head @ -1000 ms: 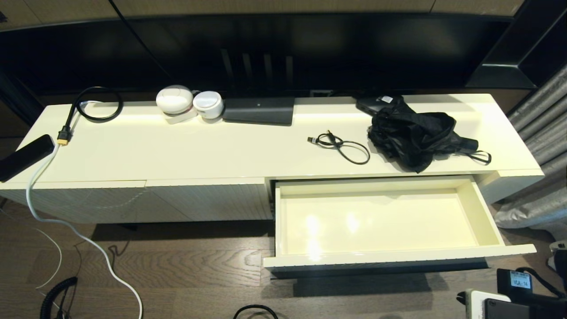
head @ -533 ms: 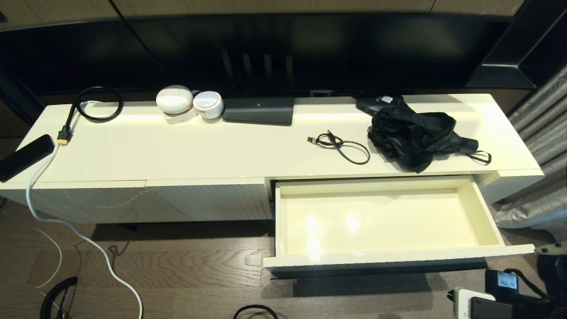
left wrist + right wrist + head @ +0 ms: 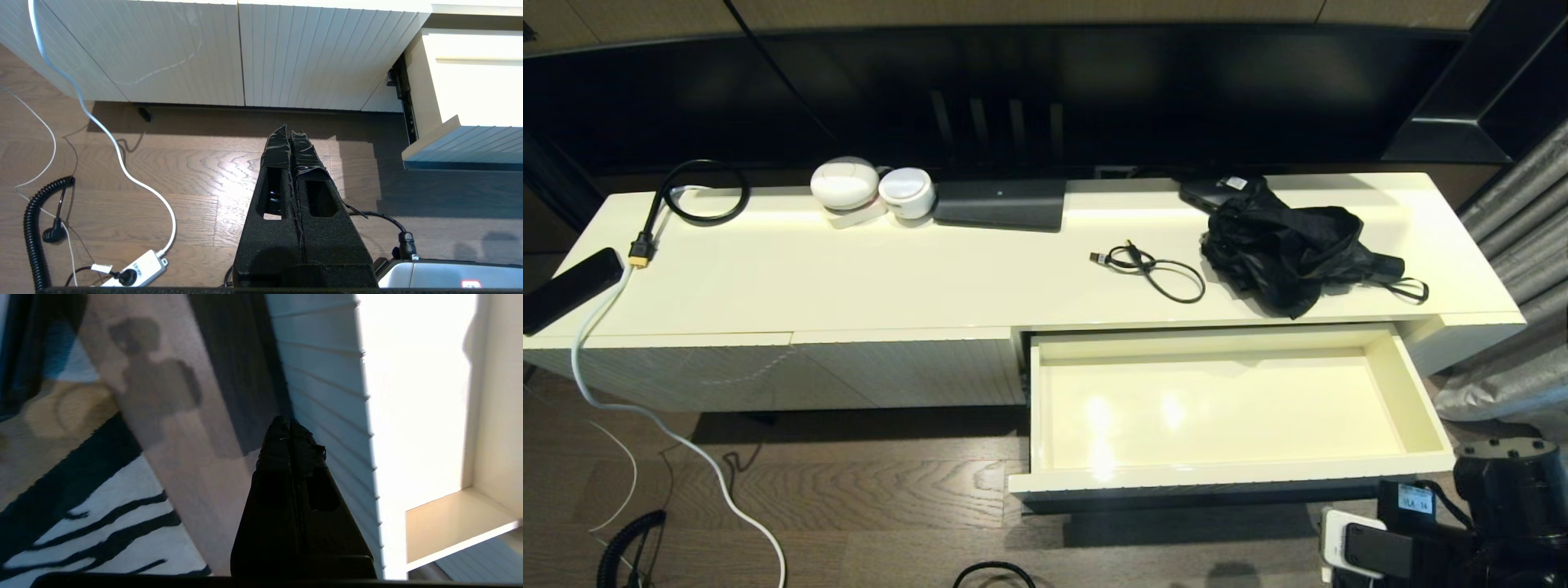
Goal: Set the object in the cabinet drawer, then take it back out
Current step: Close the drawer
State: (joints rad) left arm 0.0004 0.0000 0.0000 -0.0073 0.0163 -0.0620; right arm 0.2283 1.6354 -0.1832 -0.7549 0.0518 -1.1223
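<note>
Cream inside and bare, the cabinet drawer (image 3: 1217, 408) stands pulled out, ready to take something. Left gripper (image 3: 291, 134) hangs parked over the floor, fingers pressed together and holding nothing, the drawer's corner off to its side. Right gripper (image 3: 289, 424), likewise closed and empty, sits just outside the ribbed front. Likely object: black bundle (image 3: 1290, 245), on top beyond the drawer.
</note>
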